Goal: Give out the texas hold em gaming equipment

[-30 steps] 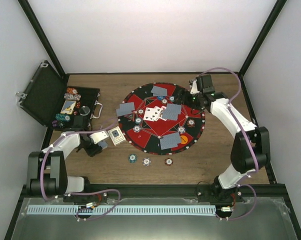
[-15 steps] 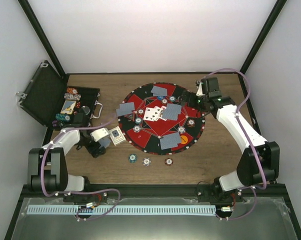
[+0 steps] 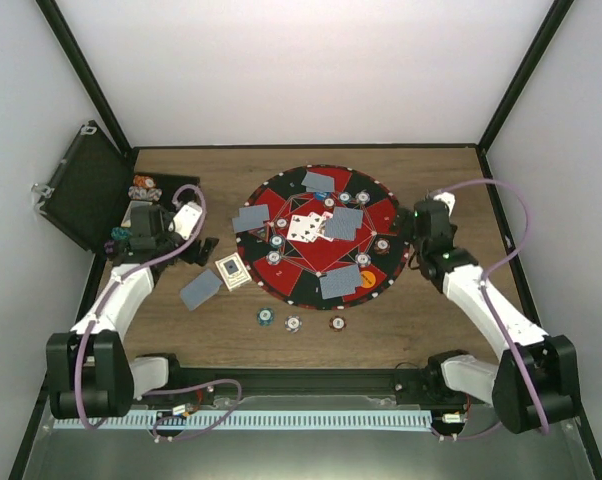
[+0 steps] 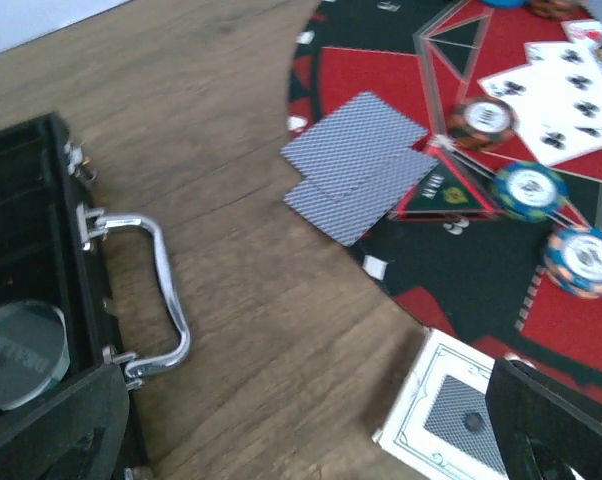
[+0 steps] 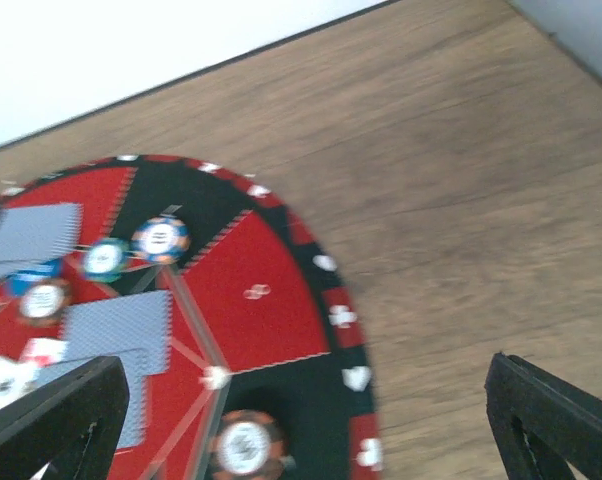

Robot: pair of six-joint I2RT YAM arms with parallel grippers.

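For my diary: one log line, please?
left jaws open near black case; right jaws open at mat edge; face-down card on table

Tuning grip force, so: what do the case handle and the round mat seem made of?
Case handle: polished metal, likely chromed, judging by its bright mirror-like highlights. Round mat: matte printed felt or rubber, unclear which; it lies flat and shows no glare.
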